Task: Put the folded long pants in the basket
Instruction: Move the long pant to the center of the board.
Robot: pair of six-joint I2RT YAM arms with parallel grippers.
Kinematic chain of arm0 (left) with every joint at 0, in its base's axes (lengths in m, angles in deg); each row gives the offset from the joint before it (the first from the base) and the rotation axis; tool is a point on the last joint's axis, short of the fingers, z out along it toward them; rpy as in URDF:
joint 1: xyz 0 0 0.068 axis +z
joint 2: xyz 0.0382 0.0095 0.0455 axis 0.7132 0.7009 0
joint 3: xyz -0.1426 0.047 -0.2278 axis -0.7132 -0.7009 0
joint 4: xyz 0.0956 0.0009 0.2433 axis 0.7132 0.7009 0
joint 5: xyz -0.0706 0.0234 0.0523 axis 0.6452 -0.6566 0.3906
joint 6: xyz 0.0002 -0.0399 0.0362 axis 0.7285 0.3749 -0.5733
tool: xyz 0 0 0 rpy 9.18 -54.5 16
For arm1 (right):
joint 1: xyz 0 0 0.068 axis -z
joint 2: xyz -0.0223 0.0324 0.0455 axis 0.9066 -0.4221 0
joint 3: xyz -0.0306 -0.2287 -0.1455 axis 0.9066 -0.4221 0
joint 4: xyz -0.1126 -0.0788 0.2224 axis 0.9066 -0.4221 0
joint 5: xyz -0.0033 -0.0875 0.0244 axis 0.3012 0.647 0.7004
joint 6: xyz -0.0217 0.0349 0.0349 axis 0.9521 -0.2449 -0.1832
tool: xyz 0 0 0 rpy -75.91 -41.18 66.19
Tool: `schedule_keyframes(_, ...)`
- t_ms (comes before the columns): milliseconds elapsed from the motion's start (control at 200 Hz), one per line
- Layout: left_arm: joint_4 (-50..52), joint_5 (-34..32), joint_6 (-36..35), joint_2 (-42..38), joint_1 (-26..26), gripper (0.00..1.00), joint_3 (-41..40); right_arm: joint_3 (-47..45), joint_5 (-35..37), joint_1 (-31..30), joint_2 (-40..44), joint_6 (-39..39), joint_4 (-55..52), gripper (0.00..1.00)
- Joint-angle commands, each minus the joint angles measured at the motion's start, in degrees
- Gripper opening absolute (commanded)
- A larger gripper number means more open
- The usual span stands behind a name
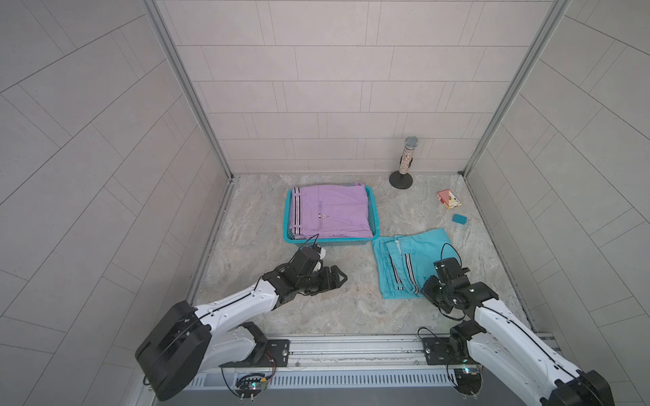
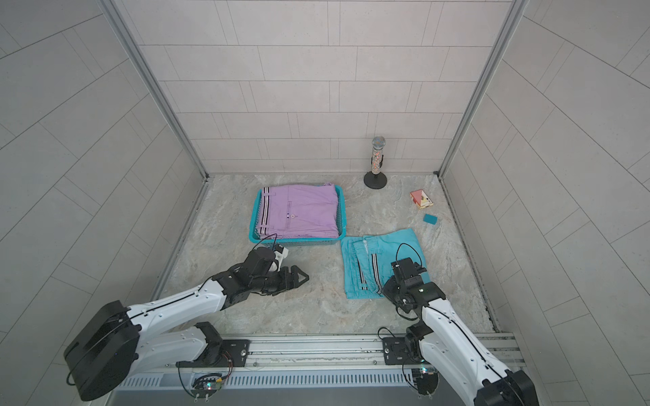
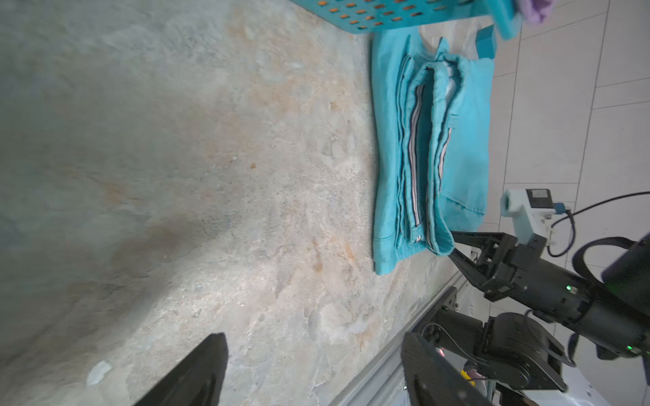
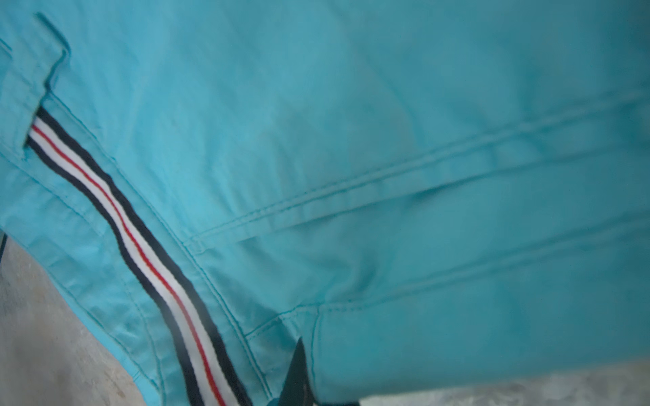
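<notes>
One pair is left outside: the folded turquoise cloth pants with black-white striped bands (image 1: 411, 256) lie flat on the marbled grey tabletop (image 1: 246, 253), just beside the near right corner of the shallow turquoise perforated plastic basket (image 1: 289, 218). The basket is already topped by the folded lilac cloth pants with striped bands (image 1: 334, 211); what lies under them cannot be told. Right gripper (image 3: 453, 244) is pressed together on the near edge fold of the turquoise pair, with cloth pinched between the tips, best seen in the left wrist view. Left gripper (image 1: 337, 278) is spread wide with nothing held, low over bare table in front of the basket.

Step judged: pick-up of the last pair, grasp made, lift not yet done.

Next move judged: the pair is to be raised clear of the basket wall, carried across and lowered onto the lilac pair. The folds are likely to be spilled if only one edge is carried, so support from the left gripper may be needed.
</notes>
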Motion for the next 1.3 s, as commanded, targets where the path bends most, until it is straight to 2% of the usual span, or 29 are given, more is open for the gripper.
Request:
schedule_keyframes(0, -9.1, -5.28, 3.41, -1.1, -1.86, 0.85, -3.5, -1.88, -2.25, -4.43, -1.02, -3.69, -2.78, 0.0)
schedule_keyframes(135, -11.08, -6.66, 4.04, -1.25, -3.22, 0.87, -6.69, -3.12, -1.82, -10.52, -0.56, -8.14, -2.05, 0.0)
schedule_keyframes(385, -15.44, -4.47, 4.81, 4.56, -3.82, 0.89, -9.36, -5.15, -1.35, -18.76, 0.86, -15.26, 0.91, 0.0)
schedule_keyframes(560, -19.51, -3.19, 4.26, 11.6, -3.85, 0.91, -8.49, -5.49, -2.13, -24.86, -2.48, -18.29, 3.31, 0.0)
schedule_keyframes(680, -22.29, -0.57, 3.8, 17.45, -3.88, 0.91, -4.37, -6.93, -1.6, -29.39, -2.69, -21.15, 4.41, 0.0)
schedule_keyframes(866, -22.82, 0.41, 3.14, 22.73, -3.83, 0.91, -1.18, -7.45, -1.77, -31.66, -0.34, -21.5, 0.93, 0.0)
schedule_keyframes(1126, -23.84, 2.64, 2.01, 31.43, -5.19, 0.91, 3.74, -11.18, -1.01, -32.4, 13.6, -24.79, -6.84, 0.0)
schedule_keyframes(1221, -26.53, 3.15, 2.83, 34.51, -5.76, 0.88, 4.58, -12.57, -0.72, -32.4, 16.04, -25.76, -5.33, 0.0)
schedule_keyframes(1296, -28.19, 3.34, 3.44, 36.0, -6.06, 0.78, 4.67, -13.15, -1.35, -32.4, 15.92, -25.34, -1.77, 0.0)
